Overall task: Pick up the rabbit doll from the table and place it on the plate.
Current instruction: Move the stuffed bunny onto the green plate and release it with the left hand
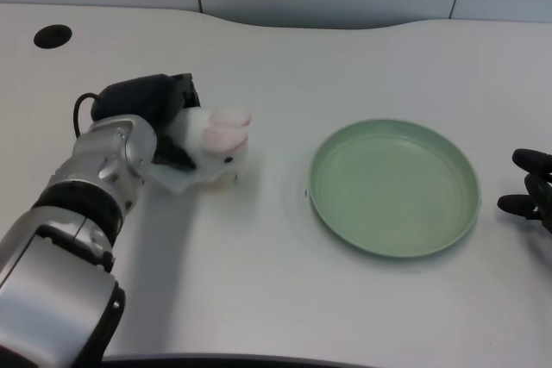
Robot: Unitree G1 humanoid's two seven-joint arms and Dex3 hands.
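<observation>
Left hand (159, 114) grips rabbit doll (211, 151) at its fingers, left of plate (470, 213).

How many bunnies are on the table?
1. The rabbit doll lies on the white table, left of the green plate, with the left hand around it. None looks hidden.

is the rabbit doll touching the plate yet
Apart. The head view shows the rabbit doll at the left hand, with bare white table between it and the green plate.
</observation>
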